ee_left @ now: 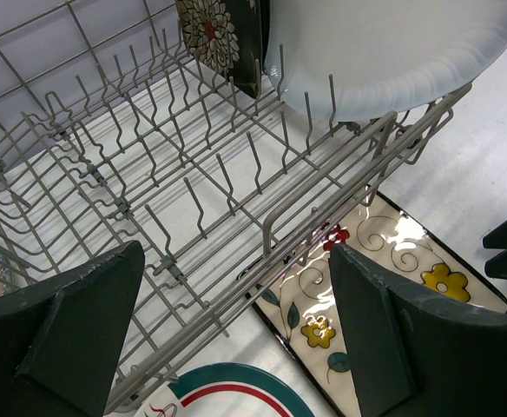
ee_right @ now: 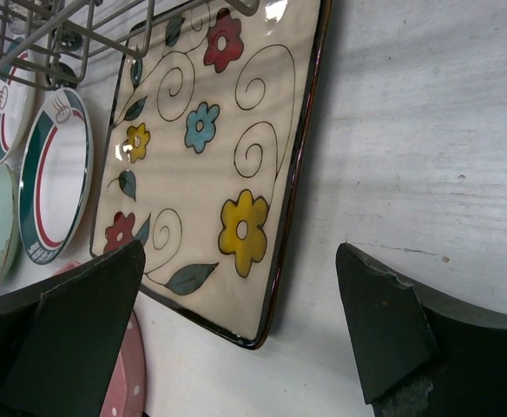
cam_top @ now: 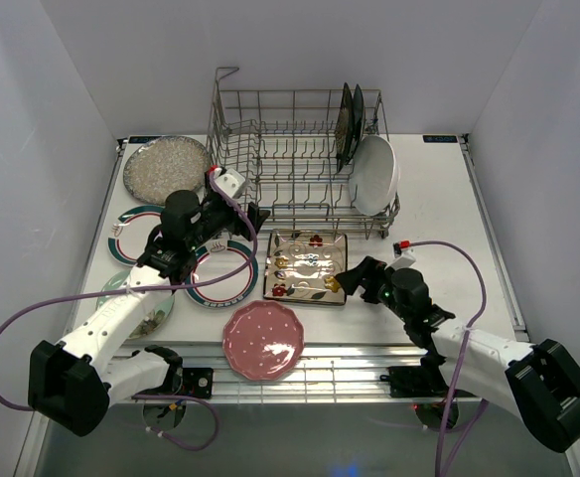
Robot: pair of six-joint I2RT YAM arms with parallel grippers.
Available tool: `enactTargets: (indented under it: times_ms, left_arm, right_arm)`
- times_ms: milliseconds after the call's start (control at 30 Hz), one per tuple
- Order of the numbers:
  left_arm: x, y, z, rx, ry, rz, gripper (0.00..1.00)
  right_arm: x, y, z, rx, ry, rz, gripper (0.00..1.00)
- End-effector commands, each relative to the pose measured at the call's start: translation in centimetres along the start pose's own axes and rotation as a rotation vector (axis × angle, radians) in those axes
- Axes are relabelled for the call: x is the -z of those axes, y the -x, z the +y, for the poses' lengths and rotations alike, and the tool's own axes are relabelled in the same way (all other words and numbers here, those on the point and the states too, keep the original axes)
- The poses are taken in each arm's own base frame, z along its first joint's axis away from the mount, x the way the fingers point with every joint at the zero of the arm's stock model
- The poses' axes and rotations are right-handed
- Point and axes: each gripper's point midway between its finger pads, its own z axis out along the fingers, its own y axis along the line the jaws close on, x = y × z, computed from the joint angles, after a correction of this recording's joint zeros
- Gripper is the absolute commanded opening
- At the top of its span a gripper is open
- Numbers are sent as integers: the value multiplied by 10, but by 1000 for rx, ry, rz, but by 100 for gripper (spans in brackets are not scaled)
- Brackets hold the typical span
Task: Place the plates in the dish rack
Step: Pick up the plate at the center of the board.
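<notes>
While a pink scalloped round plate (cam_top: 261, 340) is lying nearest, the right gripper (cam_top: 348, 281) is hovering wide open beside the cream floral square plate (cam_top: 307, 266); farther, the left gripper (cam_top: 253, 216), also wide, is facing the grey wire dish rack (cam_top: 270, 149), whose upright tines its wrist view is showing closely.

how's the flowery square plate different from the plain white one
Shape: the floral square plate is square with rounded corners; the white plate is round.
Look: the floral square plate has coloured flowers and a dark rim; the white plate is plain.
Pose: the floral square plate lies flat on the table; the white plate stands on edge in the dish rack.
Shared: both look glossy.
</notes>
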Motion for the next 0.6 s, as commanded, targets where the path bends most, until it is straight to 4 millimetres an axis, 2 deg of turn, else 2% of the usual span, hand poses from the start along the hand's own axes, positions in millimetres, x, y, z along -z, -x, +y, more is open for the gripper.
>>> enactTargets:
  times_ms: [0, 300, 333, 400, 433, 500, 567]
  left_arm:
    - [2, 5, -1, -19, 9, -21, 98]
    - [3, 6, 0, -25, 19, -22, 98]
    - [3, 6, 0, -25, 19, -22, 98]
    - [2, 6, 0, -26, 19, -22, 98]
    - [2, 5, -1, -25, 18, -19, 98]
    - [2, 5, -1, -26, 20, -19, 98]
    - [2, 6, 0, -26, 23, -21, 98]
  right_arm:
    - [-2, 15, 13, -38, 63, -69, 96]
    - [-12, 5, 10, -39, 88, -23, 97]
    - [-14, 0, 8, -43, 92, 3, 97]
    - [-14, -1, 16, -54, 144, 13, 97]
    - [-17, -6, 12, -64, 137, 32, 97]
    - [-18, -5, 19, -75, 181, 35, 96]
    - [-21, -11, 17, -84, 187, 57, 96]
